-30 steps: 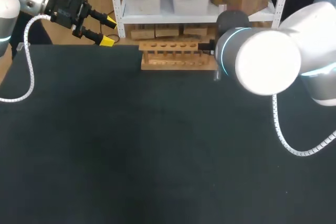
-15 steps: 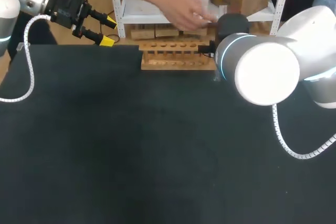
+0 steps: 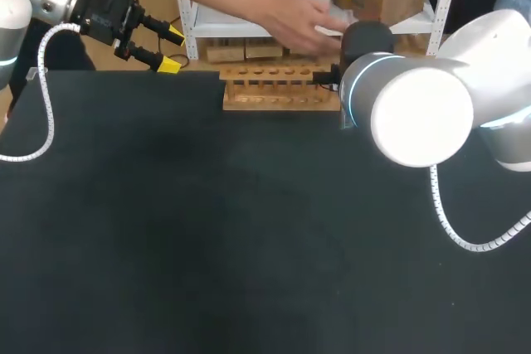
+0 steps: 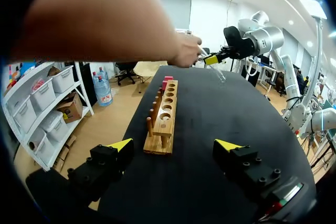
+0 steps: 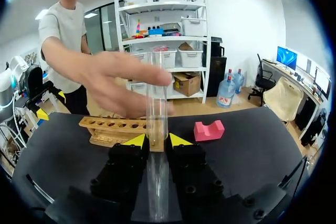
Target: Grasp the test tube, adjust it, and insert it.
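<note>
Holds the tube (image 5: 157, 103) in the right gripper (image 5: 157, 140), pinched from both sides between the yellow tips, near the middle of its length, with glass standing out above and below the fingers. Has it at the back edge of the table (image 3: 207, 230), by the right end of the rack (image 3: 278, 89); hides gripper and tube behind the arm's own elbow in the head view. Shares the tube's upper part with a person's hand (image 5: 123, 85), reaching over the rack and apparently touching the glass. Has the left gripper (image 4: 174, 145) at the far left, spread wide and holding nothing. Shows a pink block (image 5: 208, 129) just beyond the rack's right end.

Looks clear, thin-walled, stiff and light: likely brittle, and slick against the pads, so calls for a firm but gentle squeeze, never a crushing one. Favours a grip on the straight wall nearer the middle, not at the rim or the rounded end, to stop any pivoting. Needs the tube plumb over a hole before lowering, since a skewed entry could chip glass on wood
</note>
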`<state>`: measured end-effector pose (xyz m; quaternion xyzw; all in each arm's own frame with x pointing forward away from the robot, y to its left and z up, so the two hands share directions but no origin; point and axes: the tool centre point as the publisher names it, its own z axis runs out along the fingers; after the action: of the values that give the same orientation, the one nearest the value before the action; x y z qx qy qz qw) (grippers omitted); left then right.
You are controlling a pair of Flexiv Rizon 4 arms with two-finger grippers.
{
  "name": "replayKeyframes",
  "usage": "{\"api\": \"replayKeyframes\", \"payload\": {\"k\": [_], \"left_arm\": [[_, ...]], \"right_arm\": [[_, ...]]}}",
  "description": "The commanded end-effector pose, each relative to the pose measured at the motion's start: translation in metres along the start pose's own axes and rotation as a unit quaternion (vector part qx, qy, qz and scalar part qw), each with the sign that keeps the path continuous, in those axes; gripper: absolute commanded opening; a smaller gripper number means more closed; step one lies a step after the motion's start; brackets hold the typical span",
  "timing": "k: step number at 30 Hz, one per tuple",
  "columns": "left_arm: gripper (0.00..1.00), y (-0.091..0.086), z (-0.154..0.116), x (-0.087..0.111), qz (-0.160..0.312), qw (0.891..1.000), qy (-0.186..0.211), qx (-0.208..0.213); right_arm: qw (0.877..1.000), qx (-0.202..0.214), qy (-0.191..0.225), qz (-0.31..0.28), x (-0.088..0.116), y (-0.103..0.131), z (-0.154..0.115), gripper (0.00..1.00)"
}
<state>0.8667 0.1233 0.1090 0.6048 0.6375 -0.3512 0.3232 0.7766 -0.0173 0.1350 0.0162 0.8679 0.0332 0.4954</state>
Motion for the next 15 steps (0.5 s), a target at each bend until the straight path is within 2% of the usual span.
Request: {"api": "replayKeyframes", "payload": {"k": [1,15], "left_arm": [[1.0,0.0089,-0.0002,0.0003,0.0,0.998,0.001,0.061],[1.0,0.0089,-0.0002,0.0003,0.0,0.998,0.001,0.061]], "right_arm": [[1.0,-0.002,-0.003,0.001,0.001,-0.0019,-0.0011,0.0],[1.0,-0.002,-0.003,0.001,0.001,-0.0019,-0.0011,0.0]]}}
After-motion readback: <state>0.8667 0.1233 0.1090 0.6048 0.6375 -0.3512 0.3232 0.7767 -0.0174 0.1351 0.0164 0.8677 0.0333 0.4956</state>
